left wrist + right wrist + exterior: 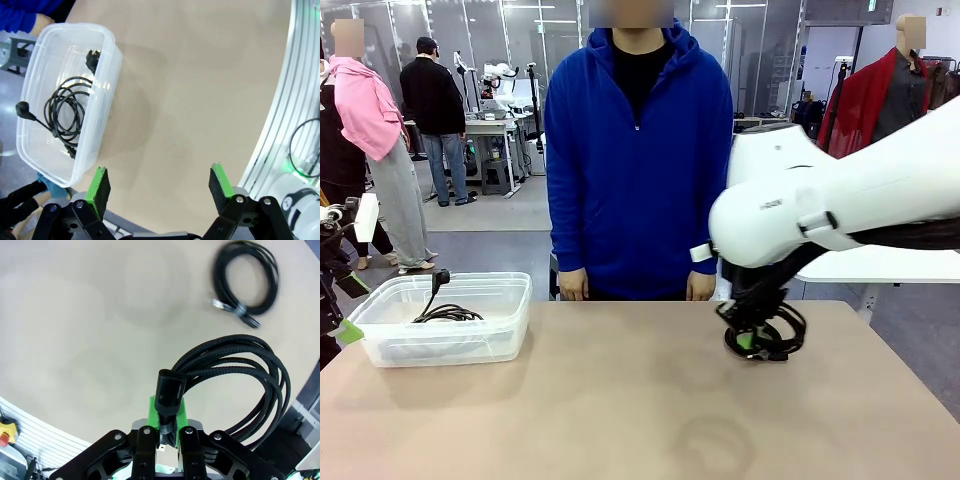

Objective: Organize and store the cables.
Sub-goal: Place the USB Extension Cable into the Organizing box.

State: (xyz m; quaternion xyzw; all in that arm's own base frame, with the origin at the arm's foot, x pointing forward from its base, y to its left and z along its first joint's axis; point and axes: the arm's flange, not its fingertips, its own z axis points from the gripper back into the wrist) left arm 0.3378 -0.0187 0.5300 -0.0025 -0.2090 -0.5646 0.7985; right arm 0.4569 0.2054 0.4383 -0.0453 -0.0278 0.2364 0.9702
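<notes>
Right gripper point(168, 412): mine, clamped on the plug point(169, 390) of the braided cable point(240, 370). The plug stands up between the green pads and the loops fan out to one side.
Braided cable, place: by the far right corner of the desk point(620, 400), low over the top. I cannot tell whether the loops touch the surface.
Left gripper point(159, 182): mine, jaws spread wide with nothing between them, hovering at the desk's left edge just beside the bin point(107, 75).
Bin: clear plastic, no lid, at the far left corner. More than one thin cable point(65, 112) lies coiled inside.
Loose cable point(245, 282): a thin coil flat on the desk, well apart from the one I hold and close to the far desk edge.
Person: stands at the far edge with hands point(572, 285) down at that edge, on no cable.
Step in hand, as I judge it: carry the braided cable across to the bin.
Doing it well: I hold only the plug, so the loops will hang and swing. I should lift until the lowest loop clears both the desk and the bin's rim. Then I should travel slowly toward the left edge, staying on my side of the person's hands and wide of my left arm.
Release: lower the loops in first so they settle on the coils inside. Open over the bin's middle so no loop drapes over the wall.
Left after that: the loose cable.
</notes>
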